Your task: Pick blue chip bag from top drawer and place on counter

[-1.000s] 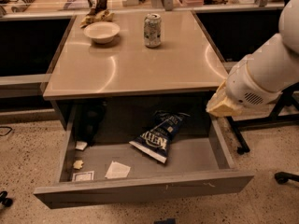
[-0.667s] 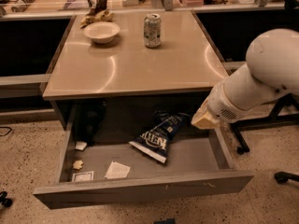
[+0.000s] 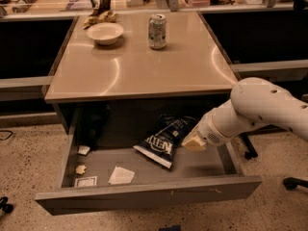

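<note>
the top drawer [image 3: 149, 194] sticks out in front, under the counter [image 3: 144, 73]. the blue chip bag [image 3: 161, 141] lies in the middle of the drawer, toward the back. the gripper [image 3: 194, 142] is over the drawer, just right of the bag. paper scraps [image 3: 121, 175] lie at the front left. on the counter, a bowl [image 3: 105, 32] sits back left, with a can [image 3: 157, 31] to its right.
</note>
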Controlling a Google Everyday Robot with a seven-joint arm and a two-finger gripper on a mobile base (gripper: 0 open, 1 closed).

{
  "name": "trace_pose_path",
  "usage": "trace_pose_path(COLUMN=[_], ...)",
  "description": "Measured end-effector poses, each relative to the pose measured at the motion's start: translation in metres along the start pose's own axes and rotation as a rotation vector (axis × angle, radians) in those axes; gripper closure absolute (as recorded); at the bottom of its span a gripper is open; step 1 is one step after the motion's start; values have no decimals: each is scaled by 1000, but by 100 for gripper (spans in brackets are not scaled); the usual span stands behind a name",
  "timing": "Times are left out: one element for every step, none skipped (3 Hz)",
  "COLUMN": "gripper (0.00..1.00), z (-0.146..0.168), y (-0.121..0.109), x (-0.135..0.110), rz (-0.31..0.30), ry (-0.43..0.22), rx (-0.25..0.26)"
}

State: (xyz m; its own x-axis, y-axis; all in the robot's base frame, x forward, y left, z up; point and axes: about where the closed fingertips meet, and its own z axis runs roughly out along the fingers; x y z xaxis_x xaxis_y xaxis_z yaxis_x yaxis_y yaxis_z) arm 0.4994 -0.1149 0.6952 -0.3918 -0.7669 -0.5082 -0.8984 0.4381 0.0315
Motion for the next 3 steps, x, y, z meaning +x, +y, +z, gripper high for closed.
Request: trace_pose_path(gripper=[100,81,58], z=[0,3,14], y=[0,-2,-14], x=[0,-1,-10], rz=[0,-54,-117], ry=[0,-32,-124], rx=[0,33,67])
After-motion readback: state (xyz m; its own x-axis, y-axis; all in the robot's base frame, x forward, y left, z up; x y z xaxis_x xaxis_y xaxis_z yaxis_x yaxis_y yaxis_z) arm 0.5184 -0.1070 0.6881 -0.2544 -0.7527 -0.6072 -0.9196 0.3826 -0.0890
